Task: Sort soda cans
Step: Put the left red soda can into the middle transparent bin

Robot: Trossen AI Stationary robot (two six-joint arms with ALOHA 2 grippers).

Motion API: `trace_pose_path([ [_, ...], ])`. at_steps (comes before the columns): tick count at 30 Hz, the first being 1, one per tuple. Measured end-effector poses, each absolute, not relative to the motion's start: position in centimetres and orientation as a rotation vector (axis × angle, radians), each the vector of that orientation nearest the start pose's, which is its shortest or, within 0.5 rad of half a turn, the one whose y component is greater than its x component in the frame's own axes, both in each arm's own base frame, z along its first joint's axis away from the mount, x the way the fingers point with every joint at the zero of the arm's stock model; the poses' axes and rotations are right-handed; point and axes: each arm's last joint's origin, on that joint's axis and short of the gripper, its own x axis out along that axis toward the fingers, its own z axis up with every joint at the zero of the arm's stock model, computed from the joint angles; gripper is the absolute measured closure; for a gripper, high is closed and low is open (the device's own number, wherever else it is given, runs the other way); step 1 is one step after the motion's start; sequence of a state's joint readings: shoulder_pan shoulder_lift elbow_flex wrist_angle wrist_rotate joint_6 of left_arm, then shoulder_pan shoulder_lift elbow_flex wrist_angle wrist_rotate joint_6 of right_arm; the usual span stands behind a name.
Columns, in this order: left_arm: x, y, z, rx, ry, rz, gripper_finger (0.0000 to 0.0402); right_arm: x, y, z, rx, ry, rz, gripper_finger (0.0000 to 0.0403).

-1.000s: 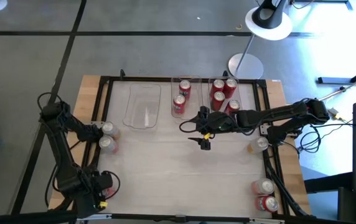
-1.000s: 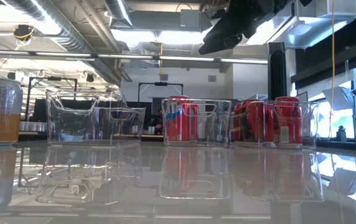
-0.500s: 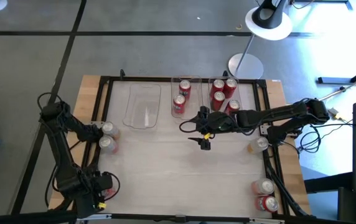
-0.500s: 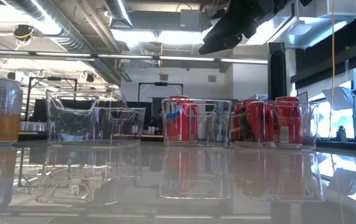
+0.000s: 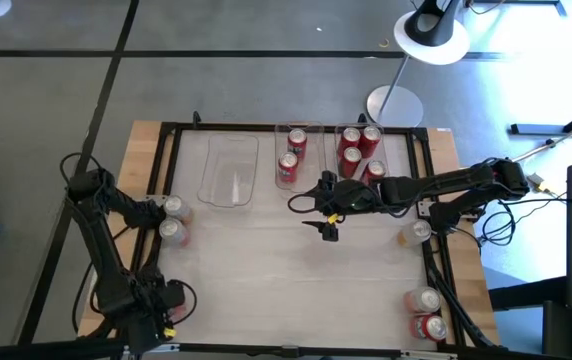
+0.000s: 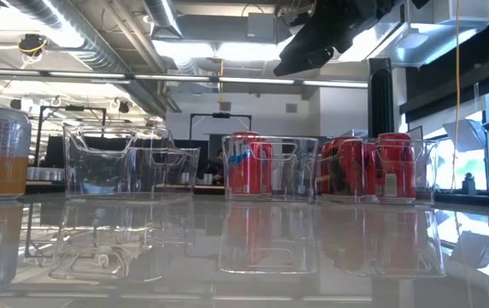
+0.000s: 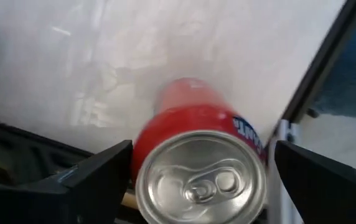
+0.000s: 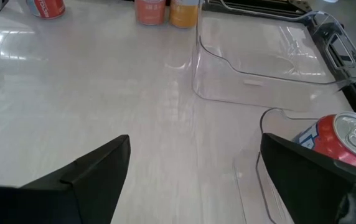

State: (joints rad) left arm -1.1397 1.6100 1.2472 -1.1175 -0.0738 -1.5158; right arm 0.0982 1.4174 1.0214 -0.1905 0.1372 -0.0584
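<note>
My left gripper (image 5: pixel 156 310) hangs over the table's near left corner, pointing down, open. In the left wrist view its fingers (image 7: pixel 103 177) stand on either side of an upright red soda can (image 7: pixel 200 155) with a silver top. The high view hides that can under the gripper. My right gripper (image 5: pixel 323 212) hovers open and empty above the table's middle, just near of the middle bin (image 5: pixel 294 155). That bin holds two red cans. The right bin (image 5: pixel 361 150) holds several red cans. My left gripper comes at the red can from above, one finger close on each side of its upper wall (image 7: pixel 165 124). The can stands upright on the table. I cannot tell whether the fingers touch it.
An empty clear bin (image 5: pixel 231 170) sits far left. Two silver cans (image 5: pixel 172 220) stand at the left edge, one pale can (image 5: pixel 421 230) at the right edge, two red cans (image 5: pixel 426 312) at the near right corner. A black frame rims the table. Bare tabletop lies in the middle.
My left arm has shifted a little toward the table's near edge. My right arm and all the cans and bins have stayed where they were.
</note>
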Motion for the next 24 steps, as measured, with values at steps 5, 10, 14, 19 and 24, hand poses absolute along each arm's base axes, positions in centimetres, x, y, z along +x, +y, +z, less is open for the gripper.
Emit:
trace_pose_path([
  [5, 12.8, -26.8, 23.4, -0.358, 1.374, 0.263, 0.0027, 30.8, 2.6, 27.2, -0.128, 0.579, -0.021, 0.0045],
  [10, 13.2, -27.2, 22.4, -0.347, 1.37, 0.281, 0.0027, 30.8, 2.6, 27.2, -0.129, 0.586, -0.02, 0.0045],
  [14, 13.1, -27.6, 21.8, -0.333, 1.415, 0.288, 0.0027, 30.8, 2.6, 27.2, -0.131, 0.582, -0.02, 0.0045],
  [19, 12.8, -28.0, 20.8, -0.331, 1.541, 0.304, 0.0029, 30.8, 2.6, 27.2, -0.131, 0.579, -0.02, 0.0045],
  [24, 13.0, -27.9, 20.6, -0.364, 1.548, 0.368, 0.008, 30.8, 2.6, 27.2, -0.131, 0.579, -0.02, 0.0045],
])
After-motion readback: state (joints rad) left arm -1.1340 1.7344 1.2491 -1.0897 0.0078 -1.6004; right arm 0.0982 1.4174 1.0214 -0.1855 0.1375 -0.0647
